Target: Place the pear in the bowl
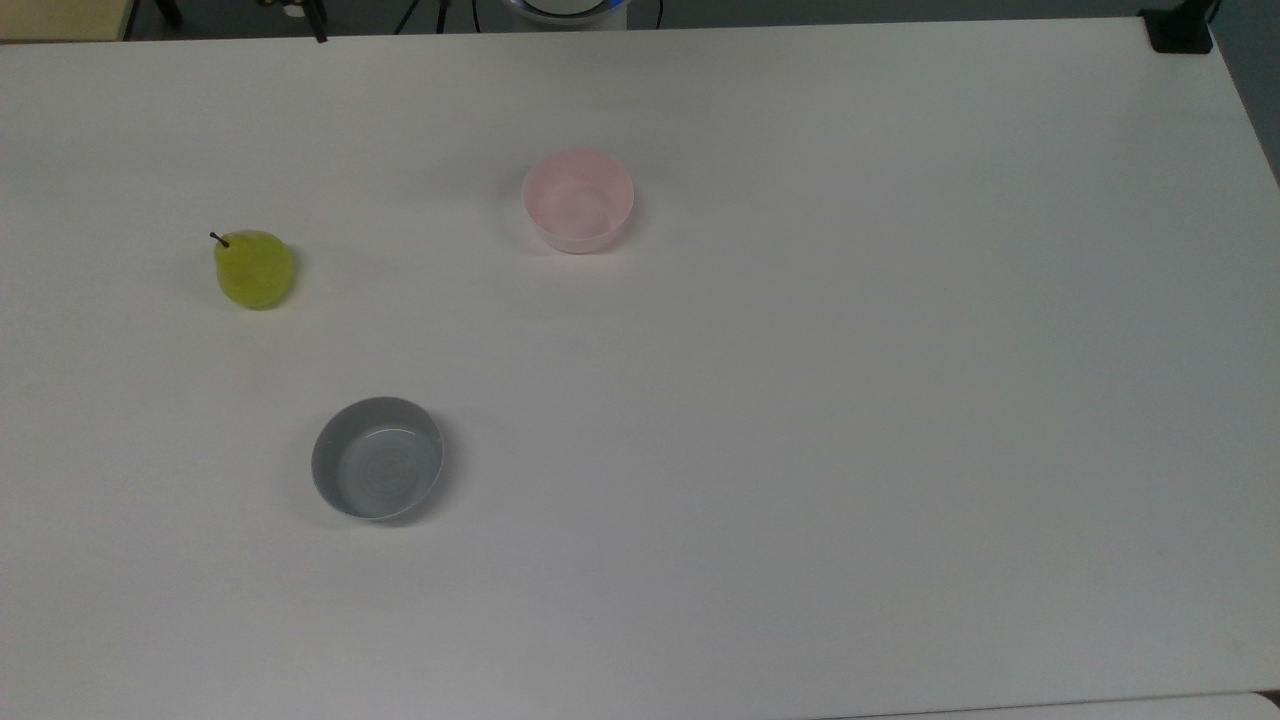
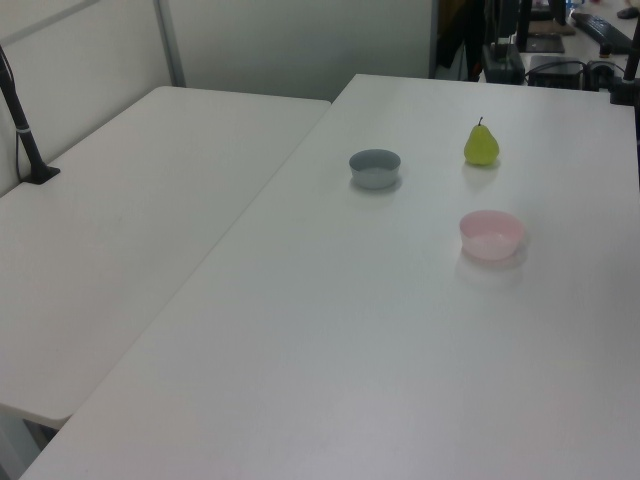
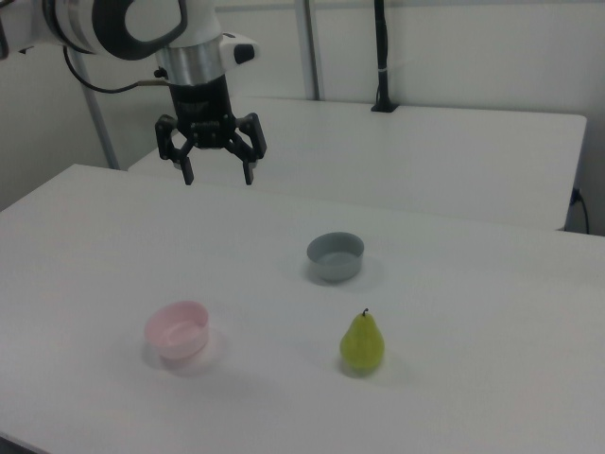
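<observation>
The yellow-green pear (image 1: pixel 254 268) (image 2: pixel 481 146) (image 3: pixel 362 343) stands upright on the white table (image 1: pixel 800 400), stem up. The pale pink bowl (image 1: pixel 577 200) (image 2: pixel 491 234) (image 3: pixel 177 330) sits empty, well apart from the pear. In the right view my gripper (image 3: pixel 219 176) hangs open high above the table, up and to the left of the grey bowl, far from the pear, with nothing between its fingers.
A grey bowl (image 1: pixel 377 458) (image 2: pixel 375 167) (image 3: pixel 336 255) stands empty on the same table. A second white table (image 2: pixel 120 220) adjoins it, with a black pole clamp (image 2: pixel 30 150) at its edge. A black clamp (image 1: pixel 1180 30) sits at the top view's upper right corner.
</observation>
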`<state>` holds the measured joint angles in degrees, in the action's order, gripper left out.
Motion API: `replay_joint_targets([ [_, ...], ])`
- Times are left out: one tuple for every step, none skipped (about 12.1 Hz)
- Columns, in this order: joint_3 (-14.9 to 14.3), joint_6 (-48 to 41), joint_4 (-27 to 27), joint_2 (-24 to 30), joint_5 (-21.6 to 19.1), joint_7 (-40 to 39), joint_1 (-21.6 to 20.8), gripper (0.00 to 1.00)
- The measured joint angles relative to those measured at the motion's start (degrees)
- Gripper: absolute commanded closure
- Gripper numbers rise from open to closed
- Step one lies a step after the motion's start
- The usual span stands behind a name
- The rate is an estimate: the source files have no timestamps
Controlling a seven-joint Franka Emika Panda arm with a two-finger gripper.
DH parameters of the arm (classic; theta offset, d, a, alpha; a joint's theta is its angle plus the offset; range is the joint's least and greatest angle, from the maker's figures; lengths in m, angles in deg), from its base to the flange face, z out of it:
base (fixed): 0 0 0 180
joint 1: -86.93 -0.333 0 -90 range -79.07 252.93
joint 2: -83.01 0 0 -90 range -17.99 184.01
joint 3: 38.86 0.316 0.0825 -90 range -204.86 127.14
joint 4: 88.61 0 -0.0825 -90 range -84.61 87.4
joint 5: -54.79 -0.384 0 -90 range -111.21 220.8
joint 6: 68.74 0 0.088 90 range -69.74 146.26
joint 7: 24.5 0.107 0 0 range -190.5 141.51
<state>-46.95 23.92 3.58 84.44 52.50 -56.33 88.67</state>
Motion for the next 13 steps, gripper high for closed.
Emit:
replay_joint_targets([
  [-0.03,0.0,-0.02,-0.28,1.11,-0.95,0.97,0.0],
  [-0.06,0.0,-0.07,-0.68,2.97,-1.44,1.77,0.0],
  [-0.14,0.7,-0.09,-1.05,4.24,-1.49,2.71,0.0],
  [-0.34,2.62,-0.07,-1.36,4.74,-1.54,4.0,0.0],
  [-0.93,5.22,0.32,-1.71,4.79,-1.65,5.24,0.0],
  [-2.13,8.53,1.42,-2.12,4.8,-2.07,6.09,0.0],
  [-3.76,11.79,3.02,-2.64,4.8,-3.56,6.48,0.0],
  [-5.53,13.89,4.31,-3.4,4.79,-5.18,6.53,0.0],
  [-6.82,14.99,5.04,-4.47,4.78,-6.02,6.57,0.0],
  [-7.56,16.21,5.56,-5.92,4.6,-6.07,6.73,0.0],
  [-7.74,17.53,6.18,-7.39,3.5,-6.07,7.15,0.0],
  [-7.93,19.74,7.2,-9.03,1.33,-6.0,7.69,0.0],
  [-8.19,21.99,8.33,-10.36,-0.18,-6.0,8.18,0.0],
])
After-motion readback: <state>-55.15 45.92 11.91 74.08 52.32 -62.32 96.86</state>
